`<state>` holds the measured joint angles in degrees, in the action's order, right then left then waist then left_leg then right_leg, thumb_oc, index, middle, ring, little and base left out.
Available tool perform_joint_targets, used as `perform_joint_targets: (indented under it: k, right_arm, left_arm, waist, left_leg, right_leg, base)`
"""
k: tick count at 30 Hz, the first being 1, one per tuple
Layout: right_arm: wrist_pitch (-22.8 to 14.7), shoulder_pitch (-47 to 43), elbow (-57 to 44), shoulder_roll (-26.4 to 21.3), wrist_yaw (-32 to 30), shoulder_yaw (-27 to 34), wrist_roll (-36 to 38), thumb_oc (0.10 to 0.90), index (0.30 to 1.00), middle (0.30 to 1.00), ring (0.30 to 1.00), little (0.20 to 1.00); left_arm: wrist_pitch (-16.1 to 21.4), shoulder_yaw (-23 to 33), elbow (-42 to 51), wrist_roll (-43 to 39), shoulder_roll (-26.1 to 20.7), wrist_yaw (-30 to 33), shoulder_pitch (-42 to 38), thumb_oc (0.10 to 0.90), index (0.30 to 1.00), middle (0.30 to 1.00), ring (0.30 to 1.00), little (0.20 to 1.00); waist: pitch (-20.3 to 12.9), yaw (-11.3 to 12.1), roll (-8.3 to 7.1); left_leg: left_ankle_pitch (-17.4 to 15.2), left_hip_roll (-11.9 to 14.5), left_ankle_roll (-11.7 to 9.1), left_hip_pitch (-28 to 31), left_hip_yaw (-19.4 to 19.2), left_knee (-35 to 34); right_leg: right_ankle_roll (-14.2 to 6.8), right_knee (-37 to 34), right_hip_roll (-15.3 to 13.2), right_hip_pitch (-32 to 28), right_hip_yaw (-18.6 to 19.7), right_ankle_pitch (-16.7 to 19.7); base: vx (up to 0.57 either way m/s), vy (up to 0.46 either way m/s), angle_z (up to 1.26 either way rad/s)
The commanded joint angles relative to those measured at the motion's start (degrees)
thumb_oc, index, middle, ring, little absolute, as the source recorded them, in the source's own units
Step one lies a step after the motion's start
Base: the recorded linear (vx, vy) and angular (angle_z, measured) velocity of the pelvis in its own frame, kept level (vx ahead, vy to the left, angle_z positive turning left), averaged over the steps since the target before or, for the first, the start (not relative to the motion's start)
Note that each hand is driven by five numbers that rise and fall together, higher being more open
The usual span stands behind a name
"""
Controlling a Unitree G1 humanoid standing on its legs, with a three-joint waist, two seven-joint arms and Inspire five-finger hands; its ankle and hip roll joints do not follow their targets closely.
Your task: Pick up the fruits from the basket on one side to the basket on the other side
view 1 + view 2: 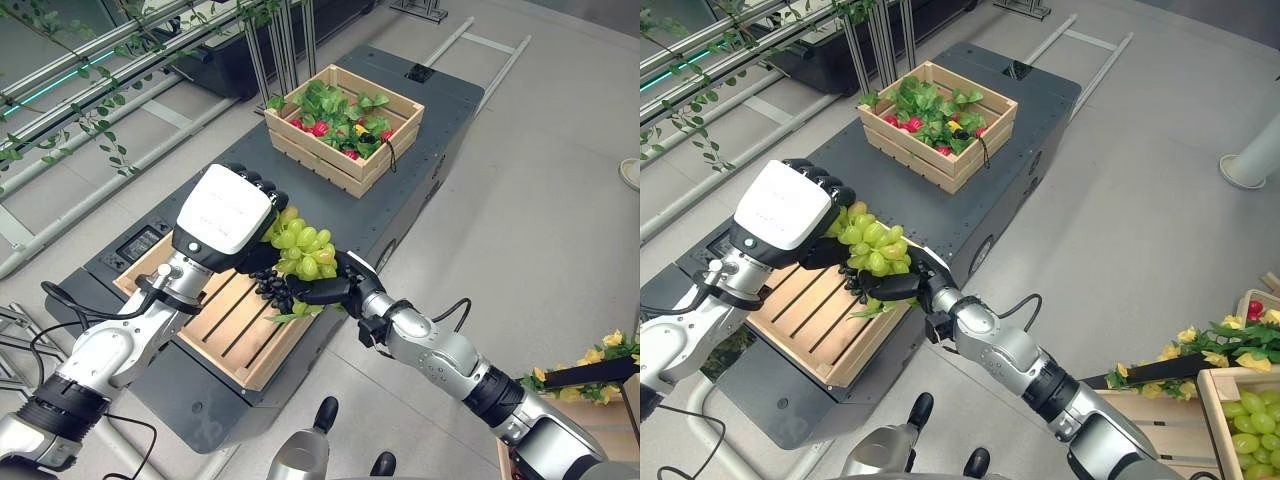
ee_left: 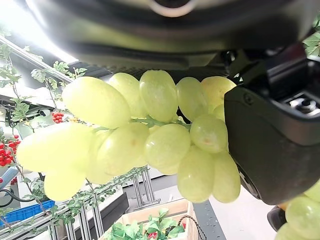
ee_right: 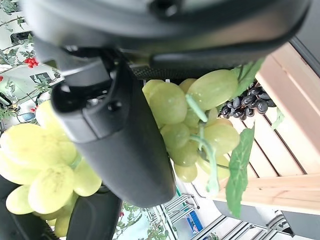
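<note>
Grapes (image 1: 303,248) between both hands

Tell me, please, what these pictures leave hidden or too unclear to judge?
- Left robot hand: its white back covers its fingers in the eye views.
- Near crate: both arms and the green grapes cover part of its floor.
- Far crate: leaves hide most of the fruit.
</note>
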<state>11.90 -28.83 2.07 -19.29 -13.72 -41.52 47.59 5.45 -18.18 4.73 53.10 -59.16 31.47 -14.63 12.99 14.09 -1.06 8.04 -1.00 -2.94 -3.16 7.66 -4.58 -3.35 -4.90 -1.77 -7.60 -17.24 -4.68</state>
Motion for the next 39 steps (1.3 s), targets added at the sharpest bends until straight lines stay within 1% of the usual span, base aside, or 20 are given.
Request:
perform_joint_targets:
  k: [1,2,3,8,10,11,14,19,20,25,28,29,31,32,33,34,35,36,37,39]
  right_arm:
    - [-10.0,-1.59,-3.65,4.54,-0.68,2.74,-0.98,0.4,0.3,0.3,0.3,0.3]
    - [-10.34,-1.37,-3.96,4.3,-0.78,3.17,-1.94,0.4,0.3,0.3,0.3,0.3]
    - [-11.23,-1.26,-4.26,3.86,-0.84,3.79,-3.21,0.4,0.3,0.3,0.3,0.3]
    - [-12.84,-0.72,-5.63,1.98,0.12,5.89,-5.36,0.4,0.3,0.3,0.3,0.3]
    - [-14.41,0.3,-6.37,0.75,0.81,7.34,-6.92,0.4,0.3,0.3,0.3,0.3]
    - [-14.46,0.36,-6.38,0.68,0.89,7.4,-6.9,0.4,0.3,0.3,0.3,0.3]
    - [-16.76,2.2,-6.59,-0.52,2.38,9.84,-8.22,0.4,0.3,0.3,0.3,0.3]
    - [-18.89,4.23,-7.16,-1.99,2.93,11.96,-8.6,0.4,0.3,0.3,0.3,0.3]
    - [-19.96,5.35,-7.18,-2.39,3.79,13.1,-9.26,0.4,0.3,0.3,0.3,0.3]
    - [-21.67,8.43,-8.15,-4.11,5.33,15.65,-9.8,0.4,0.3,0.3,0.3,0.3]
    - [-23.69,11.08,-9.12,-5.34,6.35,18.48,-10.1,0.4,0.3,0.3,0.3,0.3]
    - [-23.42,11.37,-9.56,-5.62,6.65,19.15,-9.9,0.4,0.3,0.3,0.3,0.3]
    - [-23.37,12.53,-10.5,-6.46,7.67,20.86,-9.88,0.4,0.3,0.3,0.3,0.3]
    - [-23.33,12.6,-10.56,-6.49,7.68,20.92,-9.87,0.4,0.3,0.3,0.3,0.3]
    - [-22.99,13.6,-11.53,-8.04,8.23,22.56,-9.52,0.4,0.3,0.3,0.3,0.3]
    - [-23.15,14.3,-11.88,-8.66,8.57,23.43,-9.44,0.4,0.3,0.3,0.3,0.3]
    - [-23.08,14.52,-12.15,-8.88,8.73,23.8,-9.27,0.4,0.3,0.3,0.3,0.3]
    - [-22.86,15.08,-12.96,-9.5,8.78,25.05,-9.08,0.4,0.3,0.3,0.3,0.3]
    - [-22.85,15.16,-13.06,-9.57,8.72,25.21,-9.14,0.4,0.3,0.3,0.3,0.3]
    - [-23.0,16.24,-14.04,-9.78,8.68,26.94,-10.21,0.4,0.3,0.3,0.3,0.3]
  left_arm:
    - [-0.88,-1.39,-0.56,-4.37,2.07,2.49,-2.24,0.485,0.427,0.427,0.427,0.427]
    - [-1.05,-1.18,-0.84,-4.45,2.12,2.67,-2.02,0.626,0.639,0.639,0.639,0.639]
    - [-1.3,-0.82,-1.38,-4.84,2.2,3.14,-1.72,0.8,0.9,0.9,0.9,0.9]
    - [0.06,1.56,-2.61,-5.86,2.48,4.4,0.12,0.8,0.9,0.9,0.9,0.9]
    - [1.69,3.26,-3.98,-8.06,2.79,5.56,1.24,0.8,0.9,0.9,0.9,0.9]
    - [1.86,3.33,-4.09,-8.25,2.83,5.66,1.27,0.8,0.9,0.9,0.9,0.9]
    - [3.96,5.67,-4.97,-8.62,3.76,5.92,2.15,0.8,0.9,0.9,0.9,0.9]
    - [4.22,6.78,-5.71,-10.73,4.31,5.72,2.2,0.8,0.9,0.9,0.9,0.9]
    - [4.73,7.16,-6.44,-10.73,4.78,5.25,2.1,0.8,0.9,0.9,0.9,0.9]
    - [6.4,8.2,-7.3,-13.74,5.38,5.51,2.76,0.8,0.9,0.9,0.9,0.9]
    - [9.63,8.89,-7.31,-18.39,7.78,6.53,1.61,0.8,0.9,0.9,0.9,0.9]
    - [10.09,8.94,-7.21,-17.84,8.26,6.54,1.43,0.8,0.9,0.9,0.9,0.9]
    - [11.63,8.25,-6.28,-13.31,8.96,7.7,0.64,0.8,0.9,0.9,0.9,0.9]
    - [11.64,8.18,-6.32,-13.27,8.99,7.73,0.58,0.8,0.9,0.9,0.9,0.9]
    - [13.33,6.99,-4.98,-17.02,9.52,6.77,-0.6,0.8,0.9,0.9,0.9,0.9]
    - [14.36,6.3,-4.32,-18.83,10.39,5.81,-1.18,0.8,0.9,0.9,0.9,0.9]
    - [14.91,6.03,-4.24,-19.32,10.73,5.77,-1.33,0.8,0.9,0.9,0.9,0.9]
    - [16.79,5.27,-3.77,-21.75,11.82,5.39,-1.89,0.8,0.9,0.9,0.9,0.9]
    - [16.79,5.17,-3.72,-22.06,11.94,5.15,-1.96,0.8,0.9,0.9,0.9,0.9]
    - [18.75,4.14,-2.53,-25.06,15.03,3.85,-2.37,0.8,0.9,0.9,0.9,0.9]
  waist:
    - [-10.08,-0.6,0.41]
    - [-10.05,-0.7,0.44]
    - [-10.05,-0.85,0.46]
    - [-10.05,-1.28,0.46]
    - [-10.2,-1.75,0.52]
    - [-10.2,-1.76,0.52]
    - [-10.31,-2.49,0.51]
    - [-10.34,-3.59,0.6]
    - [-10.33,-4.29,0.6]
    - [-10.09,-5.63,0.79]
    - [-9.83,-7.41,0.75]
    - [-9.84,-7.75,0.73]
    - [-9.93,-8.84,0.67]
    - [-9.92,-8.76,0.68]
    - [-10.06,-10.08,0.56]
    - [-10.11,-10.7,0.57]
    - [-10.12,-11.0,0.58]
    - [-10.16,-11.82,0.51]
    - [-10.16,-11.84,0.51]
    - [-10.08,-13.23,0.37]
  left_leg:
    - [-4.95,-3.39,2.78,1.41,0.73,-0.42]
    - [-4.98,-3.38,2.8,1.41,0.65,-0.42]
    - [-5.01,-3.36,2.82,1.43,0.55,-0.42]
    - [-5.27,-3.22,2.99,1.67,-0.17,-0.42]
    - [-5.42,-3.15,3.1,1.9,-0.61,-0.42]
    - [-5.43,-3.14,3.11,1.92,-0.65,-0.42]
    - [-5.78,-3.04,3.26,2.29,-1.17,-0.42]
    - [-6.29,-2.99,3.49,2.91,-1.77,-0.42]
    - [-6.56,-2.98,3.63,3.18,-2.16,-0.42]
    - [-6.93,-2.99,3.83,3.76,-2.8,-0.42]
    - [-7.53,-2.96,4.14,4.55,-3.89,-0.42]
    - [-7.65,-2.94,4.16,4.64,-4.08,-0.42]
    - [-8.06,-2.88,4.24,5.03,-4.63,-0.42]
    - [-8.08,-2.87,4.24,5.06,-4.65,-0.42]
    - [-8.46,-2.84,4.34,5.44,-5.37,-0.42]
    - [-8.33,-2.83,4.49,5.46,-5.92,-0.42]
    - [-8.75,-2.76,4.47,5.77,-6.06,-0.42]
    - [-8.58,-2.71,4.51,5.72,-6.54,-0.42]
    - [-8.62,-2.69,4.52,5.76,-6.61,-0.42]
    - [-9.16,-2.57,4.76,6.41,-7.61,-0.42]
  right_leg:
    - [-0.82,-0.01,-1.54,4.78,1.33,5.87]
    - [-0.84,-0.01,-1.56,4.82,1.4,5.9]
    - [-0.9,-0.01,-1.58,4.86,1.51,5.94]
    - [-0.94,-0.03,-1.62,4.87,2.19,5.98]
    - [-0.95,-0.03,-1.62,4.89,2.72,6.06]
    - [-0.95,-0.03,-1.62,4.88,2.76,6.07]
    - [-0.96,0.0,-1.58,4.89,3.39,6.14]
    - [-1.14,0.07,-1.56,4.78,4.32,6.17]
    - [-1.21,0.13,-1.55,4.87,4.92,6.18]
    - [-1.44,0.41,-1.46,4.9,6.09,6.33]
    - [-1.64,0.31,-1.49,4.89,7.35,6.64]
    - [-1.68,0.23,-1.5,4.87,7.57,6.72]
    - [-1.78,0.08,-1.44,4.81,8.35,6.86]
    - [-1.78,0.09,-1.43,4.8,8.38,6.85]
    - [-1.88,-0.03,-1.34,4.76,9.29,6.93]
    - [-1.84,-0.04,-1.27,4.99,9.93,7.3]
    - [-1.9,-0.04,-1.2,4.77,10.14,7.0]
    - [-1.9,-0.06,-1.1,5.07,10.76,7.4]
    - [-1.9,-0.06,-1.07,5.07,10.87,7.41]
    - [-1.87,-0.08,-0.77,5.05,12.25,7.55]
  base:
    - [0.0,0.0,0.0]
    - [-0.04,0.018,-0.01]
    - [-0.03,0.016,-0.01]
    - [-0.03,0.023,-0.06]
    - [-0.02,0.034,-0.07]
    - [-0.02,0.034,-0.08]
    - [-0.02,0.03,-0.1]
    - [-0.02,0.035,-0.09]
    - [-0.02,0.045,-0.05]
    - [-0.02,0.038,-0.18]
    - [-0.03,0.053,-0.16]
    - [-0.02,0.045,-0.09]
    - [-0.01,0.038,-0.07]
    - [0.0,0.058,-0.11]
    - [-0.02,0.069,-0.1]
    - [0.0,0.076,-0.08]
    - [-0.02,0.063,-0.14]
    - [0.0,0.038,-0.12]
    - [-0.02,0.053,-0.21]
    - [0.01,0.06,-0.2]
